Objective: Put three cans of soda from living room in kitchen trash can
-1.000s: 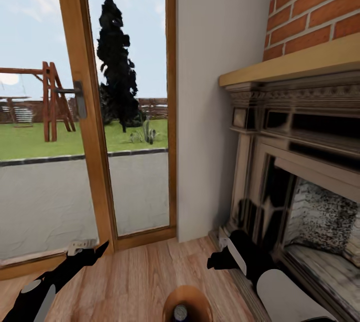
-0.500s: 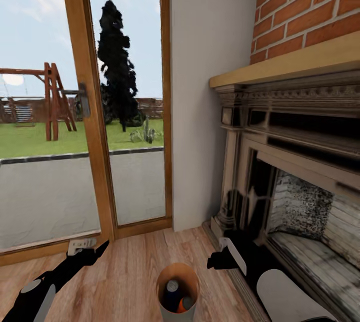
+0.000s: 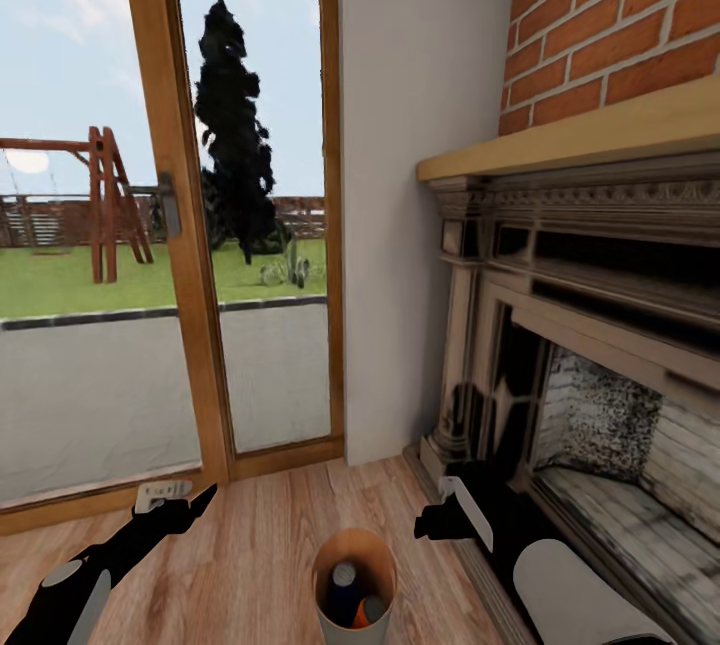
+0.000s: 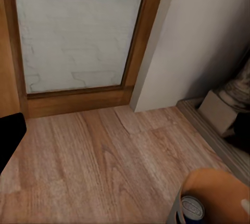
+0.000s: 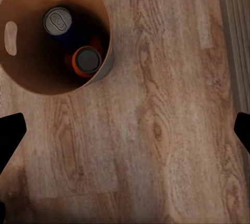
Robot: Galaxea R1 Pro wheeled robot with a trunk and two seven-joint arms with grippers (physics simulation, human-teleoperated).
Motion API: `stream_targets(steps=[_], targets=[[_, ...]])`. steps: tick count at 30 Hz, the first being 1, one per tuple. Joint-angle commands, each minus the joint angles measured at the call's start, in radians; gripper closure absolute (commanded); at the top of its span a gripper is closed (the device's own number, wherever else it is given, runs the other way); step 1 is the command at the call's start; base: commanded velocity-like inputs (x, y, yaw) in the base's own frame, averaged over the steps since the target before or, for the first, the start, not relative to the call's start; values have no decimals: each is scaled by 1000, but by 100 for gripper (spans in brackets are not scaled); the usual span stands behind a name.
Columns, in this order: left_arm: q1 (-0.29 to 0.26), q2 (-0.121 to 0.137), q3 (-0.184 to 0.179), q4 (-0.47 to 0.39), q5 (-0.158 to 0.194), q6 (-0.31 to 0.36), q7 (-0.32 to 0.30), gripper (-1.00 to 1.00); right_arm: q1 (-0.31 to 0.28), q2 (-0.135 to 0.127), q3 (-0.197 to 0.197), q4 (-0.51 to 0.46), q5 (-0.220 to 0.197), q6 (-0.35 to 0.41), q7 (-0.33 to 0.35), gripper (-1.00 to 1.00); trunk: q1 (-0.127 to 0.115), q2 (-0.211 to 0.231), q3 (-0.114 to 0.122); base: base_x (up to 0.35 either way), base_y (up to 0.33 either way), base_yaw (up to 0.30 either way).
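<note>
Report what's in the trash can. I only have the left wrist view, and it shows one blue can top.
Observer: The right wrist view looks straight down into the trash can. An orange can sits beside the dark blue can.
Operator: Check for a third.
Observer: I cannot make one out; the bottom is dark.
Operator: Give the right tool's state.
Observer: The right tool is open and holds nothing, over the wood floor beside the trash can.
</note>
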Motion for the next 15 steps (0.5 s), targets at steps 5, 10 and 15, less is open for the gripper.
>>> stream_targets(steps=[5,10,15], targets=[[0,0,0,0,-1,1,0,-100,0,5,-1,-1,0,1,-2,-100,-19,35,16,0,0,0],[0,1,0,2,-2,2,0,-100,0,2,-1,-1,0,2,-1,-100,-38,70,31,0,0,0],[0,0,-1,2,-2,2,0,-100,0,2,2,-3,0,1,0,-100,-58,105,47,0,0,0]])
